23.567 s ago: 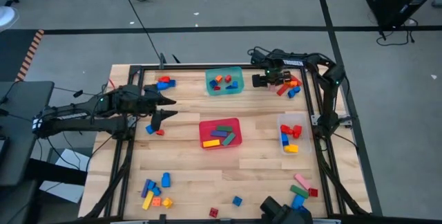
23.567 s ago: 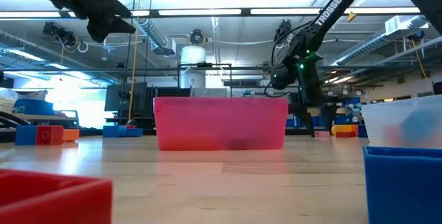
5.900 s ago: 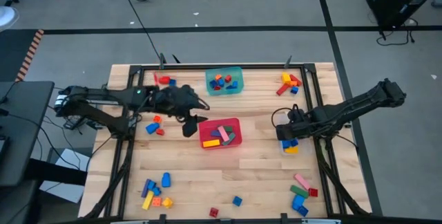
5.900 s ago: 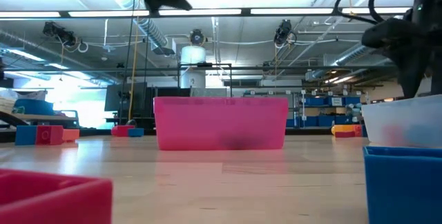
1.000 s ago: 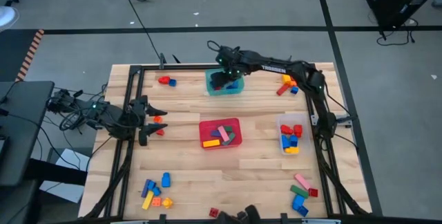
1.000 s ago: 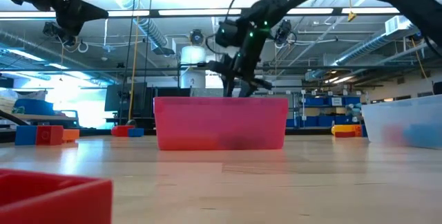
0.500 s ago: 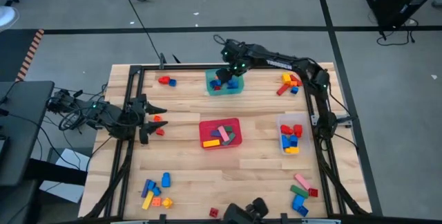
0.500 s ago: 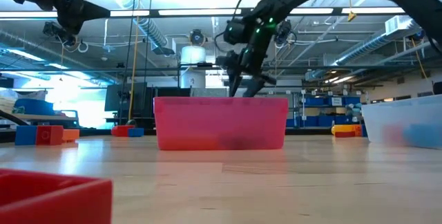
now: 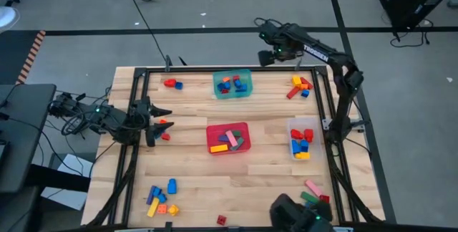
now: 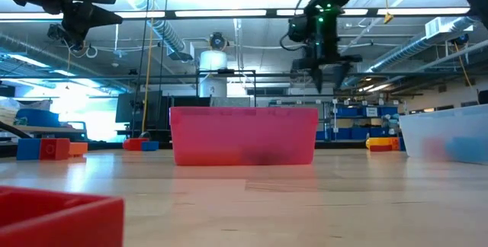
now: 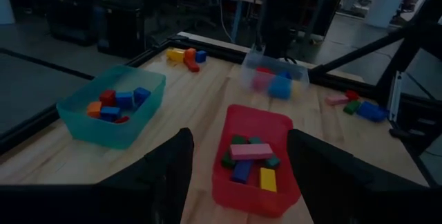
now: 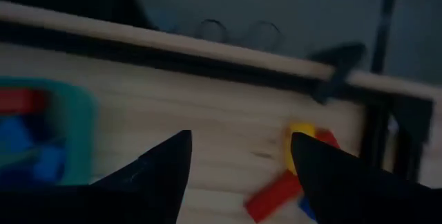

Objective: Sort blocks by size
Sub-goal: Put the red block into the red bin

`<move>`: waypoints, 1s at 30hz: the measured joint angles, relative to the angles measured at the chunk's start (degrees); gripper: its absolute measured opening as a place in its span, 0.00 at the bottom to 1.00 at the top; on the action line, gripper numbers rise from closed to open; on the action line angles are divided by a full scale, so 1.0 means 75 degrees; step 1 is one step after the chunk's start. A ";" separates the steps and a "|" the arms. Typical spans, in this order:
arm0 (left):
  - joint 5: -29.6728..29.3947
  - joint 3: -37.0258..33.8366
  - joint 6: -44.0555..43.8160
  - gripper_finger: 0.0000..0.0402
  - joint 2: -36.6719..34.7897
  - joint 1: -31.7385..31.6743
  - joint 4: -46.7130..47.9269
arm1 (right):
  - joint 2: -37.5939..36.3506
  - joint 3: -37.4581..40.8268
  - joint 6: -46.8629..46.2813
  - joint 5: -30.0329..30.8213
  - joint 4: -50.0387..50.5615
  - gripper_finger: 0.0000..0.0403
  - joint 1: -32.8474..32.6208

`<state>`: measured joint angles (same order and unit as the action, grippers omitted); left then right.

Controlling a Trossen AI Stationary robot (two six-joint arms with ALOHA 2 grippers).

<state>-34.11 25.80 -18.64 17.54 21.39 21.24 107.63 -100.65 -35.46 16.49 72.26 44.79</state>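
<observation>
Loose blocks lie in groups on the wooden table: far left [image 9: 172, 84], far right [image 9: 300, 87], near left [image 9: 161, 197] and near right [image 9: 311, 196]. Two small red and orange blocks [image 9: 164, 129] lie at the left. My left gripper [image 9: 159, 126] hovers open and empty above them, high in the low view [image 10: 91, 14]. My right gripper [image 9: 262, 60] is open and empty, raised over the table's far edge between the teal tub [image 9: 232, 84] and the far-right blocks, which also show in the right wrist view [image 12: 304, 155].
The teal tub holds small blocks. A red tub [image 9: 227, 137] in the middle holds longer bars. A clear tub [image 9: 300, 137] at the right holds mid-size blocks. A black frame [image 9: 139, 74] runs along the table's edges. Bare wood lies between the tubs and the near edge.
My right gripper has risen out of the teal tub and swung toward the table's far right, and now hangs over the far edge. The left arm has kept still.
</observation>
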 joint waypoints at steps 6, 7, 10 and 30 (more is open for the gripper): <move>0.0006 0.0000 0.0023 0.60 0.0000 0.0000 0.0022 | -0.1011 0.2237 -0.1123 0.0192 -0.0635 0.65 0.0179; 0.0006 0.0000 0.0024 0.60 0.0000 0.0000 0.0038 | -0.1270 0.2704 -0.1455 0.0171 -0.0866 0.65 0.0206; 0.0009 0.0000 0.0036 0.60 0.0000 0.0000 0.0065 | -0.2001 0.4055 -0.2460 0.0061 -0.1557 0.64 0.0216; 0.0158 0.0000 0.0053 0.60 0.0003 0.0000 0.0193 | -0.2190 0.6978 -0.5652 -0.0393 -0.4081 0.53 -0.0335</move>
<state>-32.92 25.80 -18.24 17.56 21.39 22.69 91.20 -48.31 -77.85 13.54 41.65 42.27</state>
